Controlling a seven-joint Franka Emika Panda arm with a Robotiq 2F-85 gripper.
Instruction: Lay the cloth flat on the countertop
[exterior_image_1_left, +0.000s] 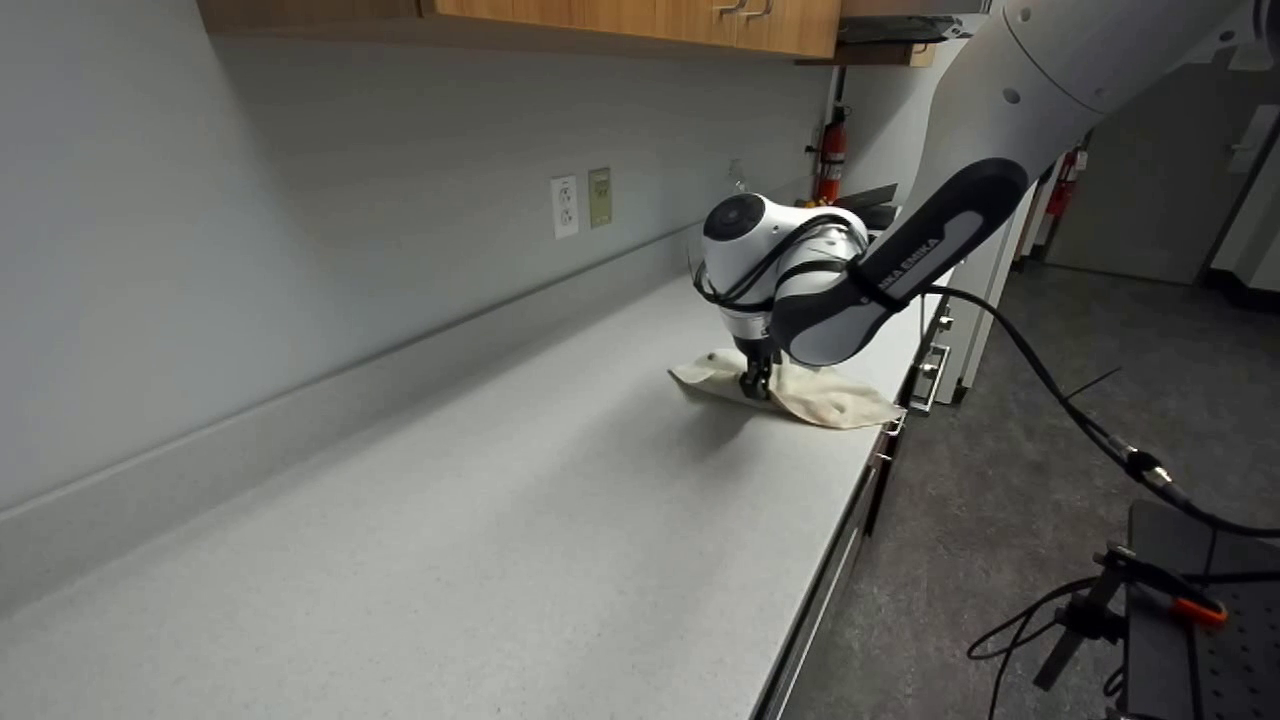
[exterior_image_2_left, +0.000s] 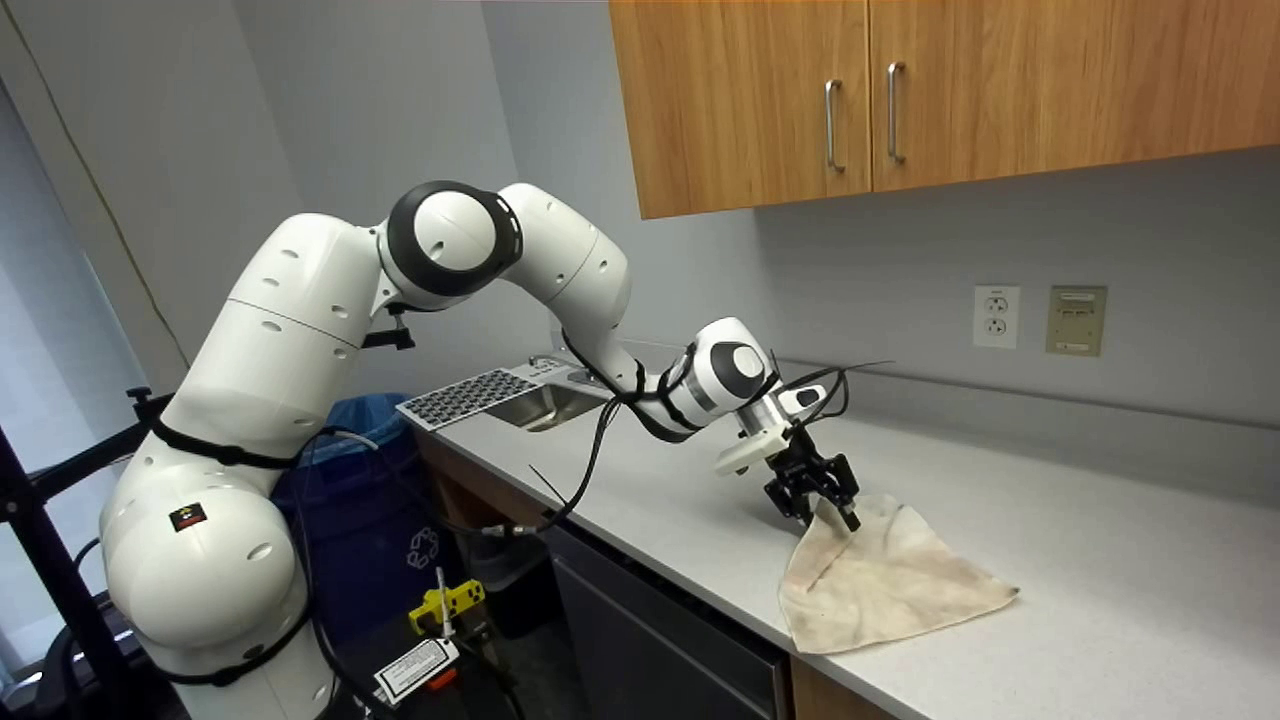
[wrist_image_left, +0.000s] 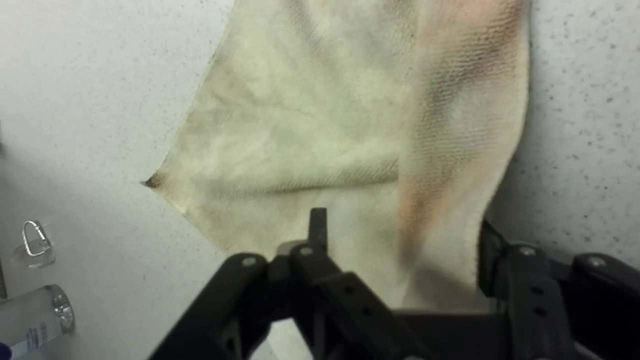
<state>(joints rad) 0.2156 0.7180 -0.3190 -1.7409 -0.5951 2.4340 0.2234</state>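
Hand (exterior_image_2_left: 829, 516) at creased cloth (exterior_image_2_left: 890, 590) on countertop (exterior_image_2_left: 1150, 600), jaws apart.

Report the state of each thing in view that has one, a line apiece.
Cloth: on the countertop, creased, one side raised in a fold, not yet flat.
Gripper: open, jaws apart with loose cloth between them.
Wall cabinet doors: shut.
White wall outlet: nothing plugged in.
Blue bin: lined with a blue bag.
Fire extinguisher: upright.

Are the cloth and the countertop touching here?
Touching. In an exterior view the cloth lies spread on the countertop, the corner at picture right flat with no gap visible; the part by the tool looks raised.
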